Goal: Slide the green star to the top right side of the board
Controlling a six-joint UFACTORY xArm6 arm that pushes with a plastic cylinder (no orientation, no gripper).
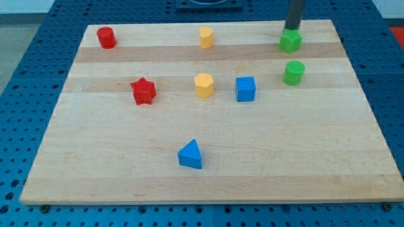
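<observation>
The green star (290,41) sits near the top right of the wooden board (208,176). My tip (291,29) stands at the star's upper edge, touching or nearly touching it from the view's top. The dark rod rises out of the view's top. A green cylinder (294,72) stands just below the star.
A red cylinder (106,38) is at the top left. A yellow block (206,36) is at the top middle. A red star (143,91), a yellow hexagonal block (204,85) and a blue cube (245,89) sit across the middle. A blue triangular block (190,154) is lower down.
</observation>
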